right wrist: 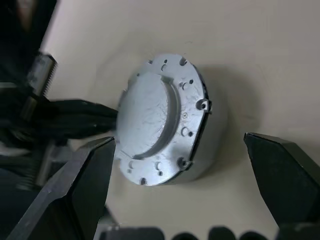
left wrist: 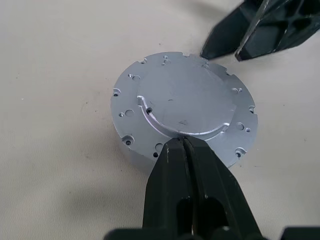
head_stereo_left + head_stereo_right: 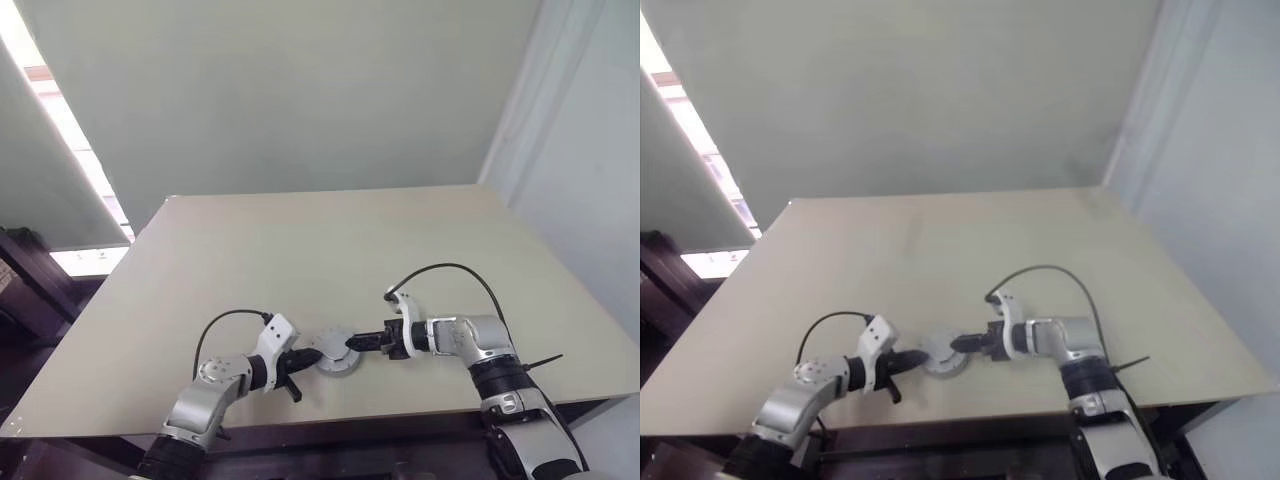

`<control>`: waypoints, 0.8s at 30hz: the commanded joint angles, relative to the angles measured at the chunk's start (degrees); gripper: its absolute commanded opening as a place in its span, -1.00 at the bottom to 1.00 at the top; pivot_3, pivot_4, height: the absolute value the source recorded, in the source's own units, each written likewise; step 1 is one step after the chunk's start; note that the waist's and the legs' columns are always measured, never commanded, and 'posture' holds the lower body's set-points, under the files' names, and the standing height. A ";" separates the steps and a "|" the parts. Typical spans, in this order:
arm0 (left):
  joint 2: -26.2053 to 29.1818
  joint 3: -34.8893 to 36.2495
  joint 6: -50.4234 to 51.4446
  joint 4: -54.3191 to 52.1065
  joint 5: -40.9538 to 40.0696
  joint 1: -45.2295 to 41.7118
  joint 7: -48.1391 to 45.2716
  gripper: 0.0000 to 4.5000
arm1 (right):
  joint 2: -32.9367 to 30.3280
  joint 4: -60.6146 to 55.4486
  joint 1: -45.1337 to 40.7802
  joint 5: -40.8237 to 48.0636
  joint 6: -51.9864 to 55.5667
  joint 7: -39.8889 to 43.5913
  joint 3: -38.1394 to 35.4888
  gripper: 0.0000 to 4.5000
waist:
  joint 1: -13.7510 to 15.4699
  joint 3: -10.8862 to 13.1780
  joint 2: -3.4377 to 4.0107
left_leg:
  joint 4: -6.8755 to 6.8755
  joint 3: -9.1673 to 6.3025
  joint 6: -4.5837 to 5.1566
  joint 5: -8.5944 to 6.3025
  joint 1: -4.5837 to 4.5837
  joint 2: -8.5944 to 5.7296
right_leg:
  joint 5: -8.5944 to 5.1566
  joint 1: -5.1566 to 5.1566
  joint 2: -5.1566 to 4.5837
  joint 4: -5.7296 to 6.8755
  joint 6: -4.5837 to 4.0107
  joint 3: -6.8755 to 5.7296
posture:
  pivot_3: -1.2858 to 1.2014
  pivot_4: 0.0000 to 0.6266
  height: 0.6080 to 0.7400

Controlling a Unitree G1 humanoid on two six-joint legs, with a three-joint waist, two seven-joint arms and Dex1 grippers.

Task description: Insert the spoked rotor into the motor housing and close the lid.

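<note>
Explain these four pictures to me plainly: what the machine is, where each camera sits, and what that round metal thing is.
A humanoid robot works with two arms at a beige table. The two wide pictures come from its head, looking down; the two close ones come from cameras on its wrists. The only thing on the table is a round silver motor housing with its flat lid already on top. The left gripper, fingers shut, presses its tips against the housing's edge. The right gripper, fingers wide open, sits at the opposite side; its wrist picture shows the housing between its fingers, gripping nothing.

Closed silver motor housing (image 2: 182, 110), flat on table (image 3: 300, 250)
</note>
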 commanded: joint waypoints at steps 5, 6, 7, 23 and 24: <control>0.55 -1.28 1.25 0.33 1.17 0.93 0.14 -1.00 | 2.79 11.36 -4.48 3.50 -3.92 -2.85 -7.86 1.00 | -0.04 0.00 0.01 | 0.00 0.02 0.00 0.00 -0.04 -0.01 | 0.00 -0.01 0.00 0.00 0.01 0.03 | 0.03 -1.00 1.00; 0.64 -1.24 1.34 0.12 1.13 1.05 0.15 -1.00 | 2.94 12.85 -4.82 3.54 -4.27 -2.83 -8.22 1.00 | -0.08 0.00 0.01 | -0.01 0.03 0.00 0.00 -0.06 -0.01 | 0.00 -0.03 0.00 0.00 0.01 0.04 | 0.03 -1.00 1.00; 0.72 -1.18 1.44 -0.08 1.10 1.16 0.17 -1.00 | 3.08 14.29 -5.11 3.49 -4.71 -2.80 -8.49 1.00 | -0.17 0.00 0.00 | -0.01 0.03 0.00 0.00 -0.08 -0.01 | 0.01 -0.04 0.00 0.00 0.01 0.04 | 0.03 -1.00 1.00; 1.84 -0.42 2.66 -2.20 0.63 2.43 0.65 -1.00 | 8.78 18.58 -5.86 3.50 -3.12 0.76 -5.17 1.00 | -1.53 -0.02 0.02 | -0.24 0.11 0.01 0.00 0.08 0.06 | 0.01 -0.04 0.08 0.01 0.01 0.16 | 0.03 -1.00 1.00; 1.81 -0.42 2.67 -2.20 0.62 2.44 0.67 -1.00 | 8.94 18.25 -5.81 3.47 -2.72 1.08 -4.48 1.00 | -1.53 -0.02 0.02 | -0.24 0.12 0.00 0.00 0.08 0.06 | 0.01 -0.04 0.08 0.01 0.01 0.16 | 0.03 -1.00 1.00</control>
